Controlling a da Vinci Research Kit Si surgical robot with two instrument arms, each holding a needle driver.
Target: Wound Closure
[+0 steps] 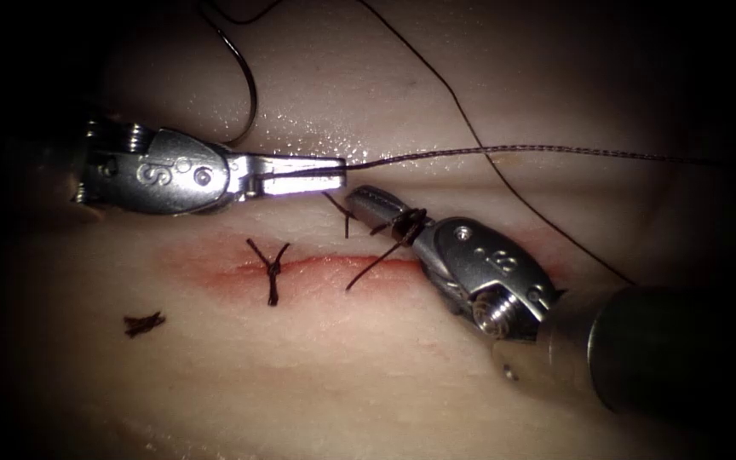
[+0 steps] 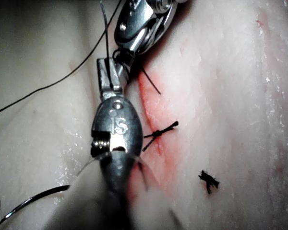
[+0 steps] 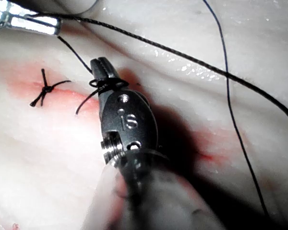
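The cut [image 1: 325, 266] runs across the tissue [image 1: 368, 383], lined with red fluid. My left tool [image 1: 338, 166] lies just above it, jaws shut on the thread [image 1: 555, 150], which stretches taut to the right. My right tool [image 1: 359, 198] comes in from the lower right with its tip just below the left tool's tip. Its jaws look shut, with loops of thread [image 1: 408, 223] wound around them [image 3: 105, 84]. A short tail [image 1: 372, 268] hangs from the loops over the cut. The curved needle [image 1: 251, 94] lies free on the tissue above the left tool, held by neither tool.
A tied stitch [image 1: 272, 268] crosses the cut left of the tools, also seen as the stitch [image 2: 158, 134]. A cut end of thread [image 1: 144, 323] lies below the cut at the left. A slack strand of thread [image 1: 470, 128] trails across the upper tissue.
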